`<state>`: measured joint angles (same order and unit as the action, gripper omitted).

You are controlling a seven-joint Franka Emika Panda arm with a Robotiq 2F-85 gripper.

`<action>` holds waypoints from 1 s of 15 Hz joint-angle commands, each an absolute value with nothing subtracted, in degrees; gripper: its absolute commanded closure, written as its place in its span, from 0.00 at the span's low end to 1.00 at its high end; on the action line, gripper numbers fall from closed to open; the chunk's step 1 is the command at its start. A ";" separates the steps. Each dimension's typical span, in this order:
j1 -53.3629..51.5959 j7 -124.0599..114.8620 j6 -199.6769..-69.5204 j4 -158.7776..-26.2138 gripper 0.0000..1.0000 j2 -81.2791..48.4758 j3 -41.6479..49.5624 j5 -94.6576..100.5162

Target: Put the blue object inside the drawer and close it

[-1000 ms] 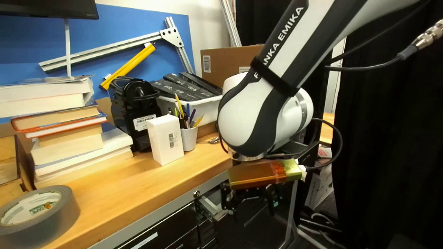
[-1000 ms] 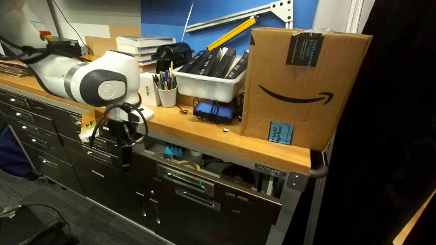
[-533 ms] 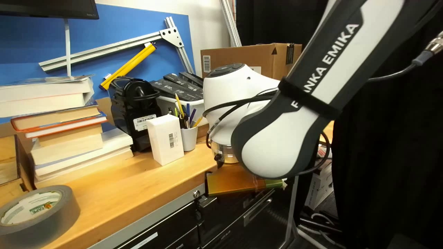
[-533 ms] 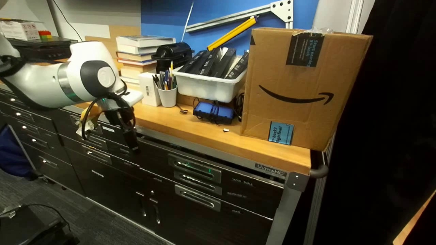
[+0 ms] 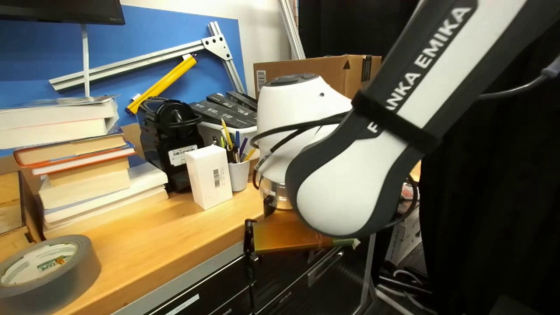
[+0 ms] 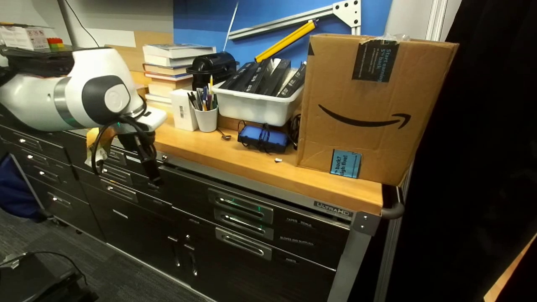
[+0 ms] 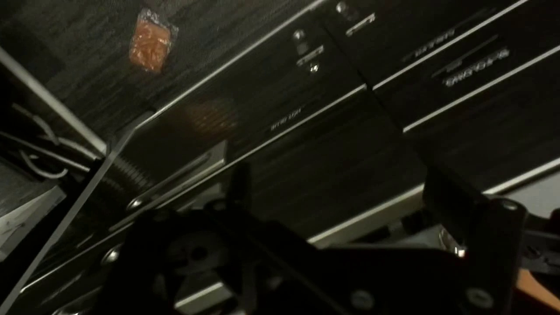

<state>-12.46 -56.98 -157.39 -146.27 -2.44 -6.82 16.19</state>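
The drawer (image 6: 188,191) is the top dark-fronted one under the bench. It is pushed nearly flush, with a thin dark slit along its top edge. Its dark front (image 7: 315,192) also shows in the wrist view. The light-blue block is hidden from all views. My gripper (image 7: 345,188) is open, its two dark fingers wide apart with nothing seen between them. In an exterior view, the gripper (image 6: 152,170) hangs in front of the bench at the drawer's left end, fingers pointing down. In the wrist view the fingers are dark and overlap the drawer's edge.
A white box (image 6: 184,110), pen cup (image 6: 206,121), dark-blue cabled object (image 6: 264,138) and cardboard box (image 6: 373,109) stand on the bench (image 6: 226,153). An orange-yellow box (image 5: 286,236) rides on my wrist. Books (image 5: 83,175) and a tape roll (image 5: 48,267) are further along.
One second ago the drawer stood open with the light-blue block visible inside; it has since been pushed in. The arm moved in toward the bench. The gripper stays empty.
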 commanded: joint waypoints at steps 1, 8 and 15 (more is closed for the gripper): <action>-11.83 -41.20 -158.38 -144.82 0.00 -9.34 -10.39 1.02; -13.57 -45.55 -153.89 -143.16 0.00 -12.63 -1.98 7.81; -17.11 -69.49 -160.04 -141.12 0.00 -14.45 7.14 27.39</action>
<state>-14.09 -60.11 -156.90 -143.06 -12.90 4.52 21.60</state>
